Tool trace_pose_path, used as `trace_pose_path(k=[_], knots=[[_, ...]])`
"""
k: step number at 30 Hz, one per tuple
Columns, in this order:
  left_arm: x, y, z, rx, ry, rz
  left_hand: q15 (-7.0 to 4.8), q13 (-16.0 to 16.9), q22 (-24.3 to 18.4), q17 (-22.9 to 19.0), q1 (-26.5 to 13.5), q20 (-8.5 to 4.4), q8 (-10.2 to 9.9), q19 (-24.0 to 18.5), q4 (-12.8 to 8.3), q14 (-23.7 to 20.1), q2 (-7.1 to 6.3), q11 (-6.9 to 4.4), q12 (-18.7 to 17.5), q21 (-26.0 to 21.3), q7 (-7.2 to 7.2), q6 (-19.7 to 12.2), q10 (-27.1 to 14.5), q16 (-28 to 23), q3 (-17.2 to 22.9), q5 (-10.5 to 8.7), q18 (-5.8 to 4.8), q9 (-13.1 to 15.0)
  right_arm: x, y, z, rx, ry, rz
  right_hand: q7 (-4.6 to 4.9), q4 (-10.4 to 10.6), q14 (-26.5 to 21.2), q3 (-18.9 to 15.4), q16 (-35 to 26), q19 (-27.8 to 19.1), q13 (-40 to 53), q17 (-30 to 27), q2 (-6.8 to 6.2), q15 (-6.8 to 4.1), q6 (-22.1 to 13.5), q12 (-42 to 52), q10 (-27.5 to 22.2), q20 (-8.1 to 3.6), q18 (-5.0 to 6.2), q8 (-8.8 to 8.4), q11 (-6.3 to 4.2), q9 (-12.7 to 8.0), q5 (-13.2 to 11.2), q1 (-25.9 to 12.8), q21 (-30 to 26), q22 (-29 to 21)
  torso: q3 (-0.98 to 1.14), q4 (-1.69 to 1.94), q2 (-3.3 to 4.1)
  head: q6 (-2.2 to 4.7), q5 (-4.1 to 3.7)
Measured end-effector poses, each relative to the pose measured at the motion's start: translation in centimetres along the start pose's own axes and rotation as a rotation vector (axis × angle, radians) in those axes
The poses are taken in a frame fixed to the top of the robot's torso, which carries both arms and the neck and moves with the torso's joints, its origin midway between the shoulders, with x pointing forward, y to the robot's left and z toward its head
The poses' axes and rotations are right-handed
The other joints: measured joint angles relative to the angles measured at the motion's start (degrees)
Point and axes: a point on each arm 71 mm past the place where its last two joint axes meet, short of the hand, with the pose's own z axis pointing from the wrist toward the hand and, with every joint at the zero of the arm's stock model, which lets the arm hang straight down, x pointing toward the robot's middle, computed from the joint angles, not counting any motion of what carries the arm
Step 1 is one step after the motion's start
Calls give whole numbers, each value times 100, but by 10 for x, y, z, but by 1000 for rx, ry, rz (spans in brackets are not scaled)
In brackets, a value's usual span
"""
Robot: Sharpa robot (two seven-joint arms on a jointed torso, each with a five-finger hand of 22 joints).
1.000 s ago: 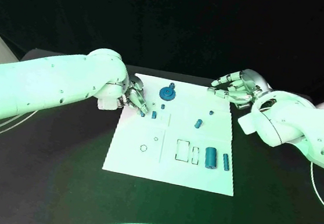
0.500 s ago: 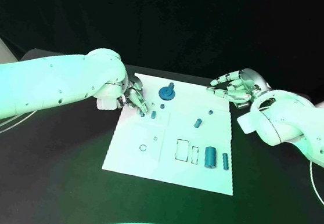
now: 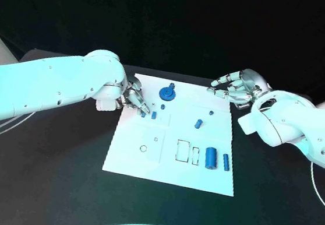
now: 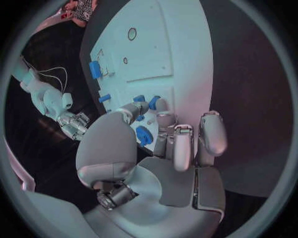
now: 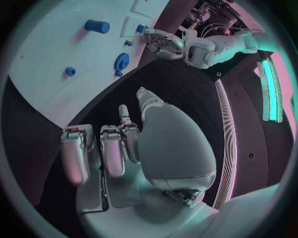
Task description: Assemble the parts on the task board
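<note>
- Task board (image 3: 169, 173): you see the white plate lying flat in the middle of the black counter (image 3: 47, 187), its long side running away from the robot.
- Left robot hand (image 3: 133, 98): it sits at the board's left edge, near the far end, fingers (image 4: 163, 116) pointing down above the plate. In the left wrist view a small blue peg shows near the fingertips (whether the peg is truly pinched, merely touched or not touched at all, you cannot tell).
- Right robot hand (image 3: 236, 89): it hovers over the far right corner of the board, fingers loosely curled and apart, grasping nothing; in the right wrist view its palm (image 5: 168, 144) is bare.
- Blue gear-like part (image 3: 167, 94): it stands near the far edge of the board, just beside the left hand's fingers, with a small blue piece (image 3: 171, 84) just beyond it.
- Short blue pin (image 3: 199, 123): it lies tilted near the middle of the board, with a smaller blue bit (image 3: 211, 113) a little farther off.
- Two blue cylinders (image 3: 212, 157): they lie side by side on the right part of the board, next to a rectangular outline (image 3: 183, 150) marked on the plate.
- Small ring mark (image 3: 144, 148): you find it on the left half of the board, toward the near end.
</note>
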Motion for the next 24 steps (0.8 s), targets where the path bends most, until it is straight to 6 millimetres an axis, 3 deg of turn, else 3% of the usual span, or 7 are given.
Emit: trace_pose_path(k=[6, 10, 20, 24], knots=[[0, 1, 0, 1, -5, -5, 0, 40, 0, 0, 150, 0, -1, 0, 262, 0, -26, -1, 38, 0, 1, 43, -1, 0, -262, -500, 0, -37, 0, 0, 0, 0, 0, 0, 0, 0, 0, 0, 0, 0, 0, 0, 0, 0, 0, 0, 0, 0, 0, 0, 0, -5, 0, 0, 0, 0, 0, -3, 0, 5, 0], [1, 3, -1, 3, -9, -8, 0, 61, 0, 0, 207, 0, -37, 0, 396, 0, -45, -1, 38, 0, -2, 46, -1, 0, -396, -736, -1, -44, 0, 0, 0, 1, 0, 0, 0, 0, 0, 0, 0, 0, 0, 0, 0, 0, 0, 0, 0, 0, 0, 0, 0, -5, 0, 0, 0, -1, 1, -5, 0, 10, 0], [1, 11, -7, 14, -39, -42, 0, 63, -1, 0, 246, 0, -83, 0, 632, 0, -67, 18, 62, -23, 25, 40, 18, 0, -598, -1105, 0, -58, 0, -2, 0, 3, 0, 0, 0, 0, 0, 0, 0, 0, 0, -1, 0, 0, 0, 0, 0, 0, 0, 0, 0, -5, 0, 0, 0, -1, -1, -2, 1, 40, -16], [-3, 11, -12, 34, -63, -80, 22, -198, -198, 0, 246, 3, -83, -149, 654, 8, -67, 76, -96, -154, 107, -47, -162, -133, -737, -1212, 0, -68, 0, -2, 0, 4, 1, 0, 0, 0, 0, 0, -8, 0, 0, -1, 0, 0, 0, 0, 0, 0, 0, 0, 0, -5, 0, 0, -10, -2, -4, -1, -1, 53, -20]])
